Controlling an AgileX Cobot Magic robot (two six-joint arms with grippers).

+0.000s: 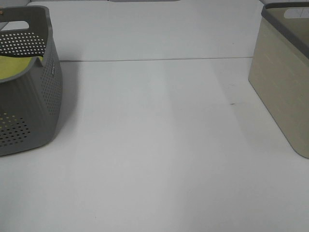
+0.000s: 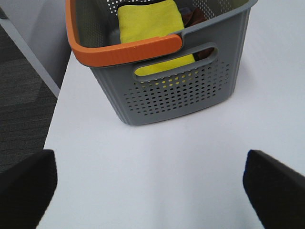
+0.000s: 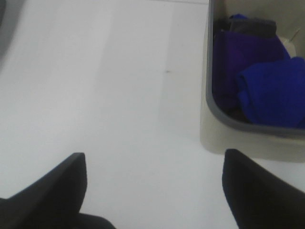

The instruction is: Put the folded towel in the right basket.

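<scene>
Folded yellow microfibre towel [image 2: 151, 23] sits in the grey perforated plastic basket [image 2: 181, 90], far left of the white bench [image 1: 154, 159]. Looks soft, light, floppy: pinch the folded edge. Left tool [image 2: 150, 191] and right tool [image 3: 155, 191] both spread, empty. Beige basket [image 1: 285, 82] far right.

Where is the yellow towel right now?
The yellow towel lies folded inside the grey perforated basket at the left edge of the exterior high view, across the table from the beige basket on the right.
</scene>
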